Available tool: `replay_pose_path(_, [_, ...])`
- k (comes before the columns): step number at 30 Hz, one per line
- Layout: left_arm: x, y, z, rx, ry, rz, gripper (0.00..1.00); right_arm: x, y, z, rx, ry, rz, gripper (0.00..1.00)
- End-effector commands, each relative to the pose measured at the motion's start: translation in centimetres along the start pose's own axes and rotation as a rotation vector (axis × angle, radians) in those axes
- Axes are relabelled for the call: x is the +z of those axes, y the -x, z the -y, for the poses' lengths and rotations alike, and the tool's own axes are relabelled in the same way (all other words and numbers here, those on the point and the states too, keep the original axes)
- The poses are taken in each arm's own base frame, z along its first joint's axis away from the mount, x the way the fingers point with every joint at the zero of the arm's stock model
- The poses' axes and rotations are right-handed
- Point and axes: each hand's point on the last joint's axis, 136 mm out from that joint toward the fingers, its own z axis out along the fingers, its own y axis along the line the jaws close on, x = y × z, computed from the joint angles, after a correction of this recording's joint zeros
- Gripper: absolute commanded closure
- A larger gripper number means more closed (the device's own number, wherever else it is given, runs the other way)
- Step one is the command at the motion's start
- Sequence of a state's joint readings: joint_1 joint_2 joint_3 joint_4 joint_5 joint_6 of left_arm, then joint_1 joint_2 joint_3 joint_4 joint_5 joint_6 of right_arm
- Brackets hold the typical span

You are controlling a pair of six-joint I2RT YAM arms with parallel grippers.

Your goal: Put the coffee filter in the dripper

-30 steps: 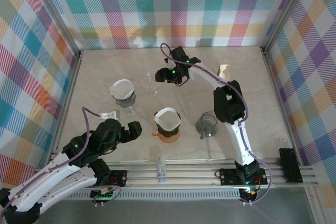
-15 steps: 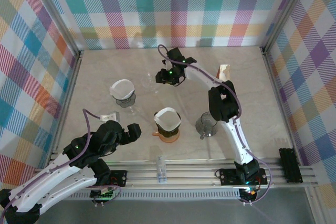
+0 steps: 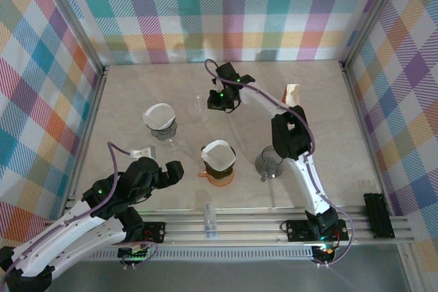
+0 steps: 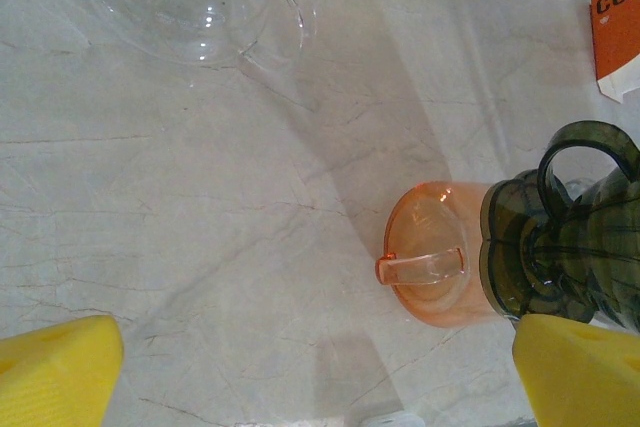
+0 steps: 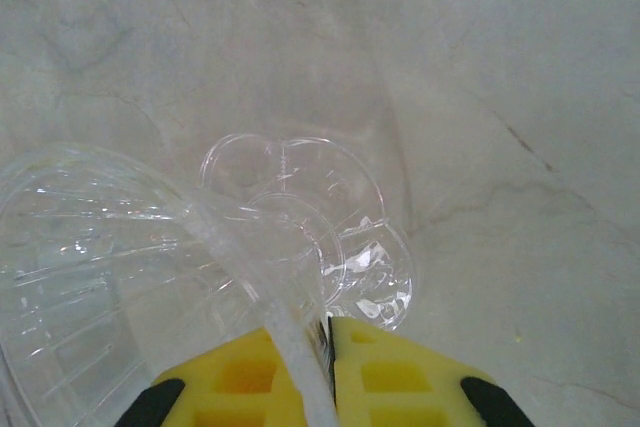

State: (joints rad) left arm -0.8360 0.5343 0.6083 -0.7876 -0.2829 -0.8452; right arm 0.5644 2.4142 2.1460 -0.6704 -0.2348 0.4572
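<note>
Right wrist view, right gripper (image 5: 328, 335) pinching clear dripper (image 5: 95, 237), left gripper (image 4: 316, 352) spread wide above table (image 4: 150, 207)

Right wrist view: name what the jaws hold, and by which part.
The right gripper pinches the clear dripper by its thin edge.

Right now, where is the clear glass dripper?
In the top view the clear dripper is mid-table toward the back, its rim pinched by the right gripper, behind the green dripper.
</note>
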Motion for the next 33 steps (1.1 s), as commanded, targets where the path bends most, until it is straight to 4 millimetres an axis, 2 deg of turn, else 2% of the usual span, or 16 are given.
replay_pose_path(1, [0.0, 0.2, -0.7, -0.001, 0.029, 0.015, 0.00, -3.9, 1.3, -1.0, -0.006, -0.036, 0.082, 0.96])
replay_pose_path(5, [0.0, 0.3, -0.7, 0.000, 0.030, 0.017, 0.00, -6.3, 1.0, -0.2, 0.010, -0.067, 0.115, 0.99])
replay_pose_path(8, [0.2, 0.2, -0.7, 0.002, 0.029, 0.015, 0.00, -7.9, 0.0, 1.5, 0.039, -0.104, 0.117, 1.00])
replay_pose_path(13, [0.5, 0.1, -0.4, -0.002, 0.023, 0.006, 0.00, -10.4, -3.2, 5.5, 0.074, -0.187, 0.098, 0.99])
replay_pose_path(19, [1.0, -0.2, -0.1, 0.005, 0.025, -0.011, 0.00, -12.9, -7.5, 9.3, 0.100, -0.271, 0.083, 0.98])
replay_pose_path(26, [1.2, -0.4, -0.2, 0.003, 0.031, -0.021, 0.00, -14.7, -10.5, 11.6, 0.112, -0.350, 0.082, 0.94])
replay_pose_path(33, [1.7, -1.0, -0.6, 0.002, 0.045, -0.035, 0.00, -14.4, -10.7, 12.2, 0.127, -0.358, 0.079, 0.80])
